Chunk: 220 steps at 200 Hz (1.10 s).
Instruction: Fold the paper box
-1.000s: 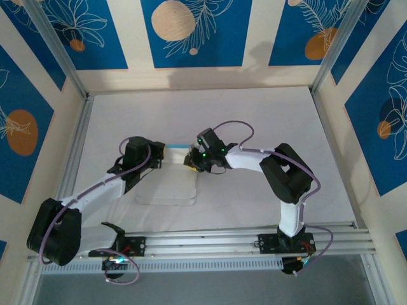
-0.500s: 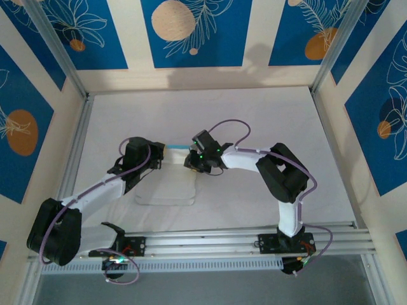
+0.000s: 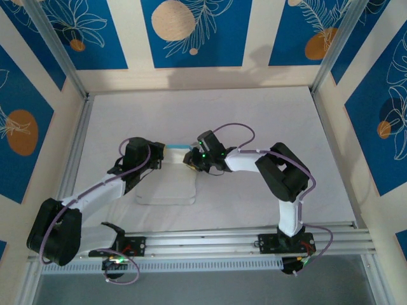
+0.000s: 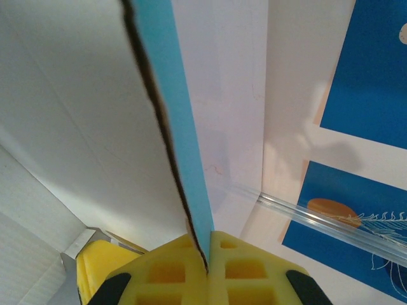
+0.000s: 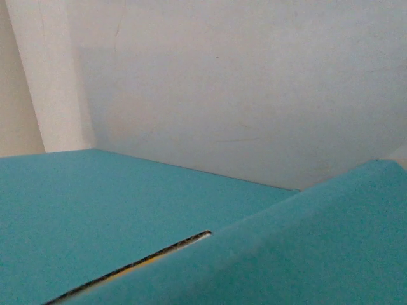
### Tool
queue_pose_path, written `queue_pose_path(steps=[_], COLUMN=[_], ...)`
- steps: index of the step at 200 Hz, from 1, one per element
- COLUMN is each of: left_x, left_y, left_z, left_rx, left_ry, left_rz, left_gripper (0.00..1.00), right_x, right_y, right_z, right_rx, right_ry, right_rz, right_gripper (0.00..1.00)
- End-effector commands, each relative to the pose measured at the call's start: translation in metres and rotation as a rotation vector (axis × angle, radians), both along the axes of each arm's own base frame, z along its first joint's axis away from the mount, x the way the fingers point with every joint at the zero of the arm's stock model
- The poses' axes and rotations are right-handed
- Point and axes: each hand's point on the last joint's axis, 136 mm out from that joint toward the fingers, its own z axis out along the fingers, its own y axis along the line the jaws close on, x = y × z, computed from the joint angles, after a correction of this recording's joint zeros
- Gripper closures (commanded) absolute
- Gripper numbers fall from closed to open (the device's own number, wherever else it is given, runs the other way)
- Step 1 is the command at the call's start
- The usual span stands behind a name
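paper box (image 5: 127,203): two light-blue panels, thin slit (image 5: 137,262) between | white surface (image 5: 254,95) behind

Overhead downward, wrist views close (paper box (image 4: 180,127))

The left arm (image 3: 95,189) reaches from its near-left elbow toward the middle, and the left gripper (image 4: 208,253) has its yellow pads (image 4: 166,272) pinched tight on an edge of the paper box (image 4: 179,127). The right arm (image 3: 284,181) bends at the right and stretches leftward. The right gripper (image 3: 191,163) sits low, close to the left one, and its jaw gap is hidden.
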Motion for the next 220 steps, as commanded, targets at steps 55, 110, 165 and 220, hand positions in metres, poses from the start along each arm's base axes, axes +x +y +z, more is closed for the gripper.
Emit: queue_pose_path(steps=[55, 110, 165, 220], left_x=[-0.016, -0.016, -0.015, -0.016], left_y=[-0.005, -0.005, -0.004, -0.004], left_z=[-0.026, -0.025, -0.024, -0.019], left_rx=[0.012, 0.012, 0.010, -0.011], left_ry=[0.093, 0.092, 0.086, 0.076], left_rz=[-0.041, -0.040, -0.037, -0.028], left_gripper=[1.00, 1.00, 1.00, 1.00], right_x=[-0.005, -0.009, -0.012, -0.011], right_y=[-0.014, -0.019, -0.019, -0.044], right_z=[-0.032, -0.047, -0.055, -0.055], right_rx=[-0.232, -0.301, -0.329, -0.547], right_ry=[-0.014, 0.000, 0.020, -0.017], right_rz=[0.010, 0.011, 0.054, 0.019], right_gripper=[0.83, 0.85, 0.82, 0.74])
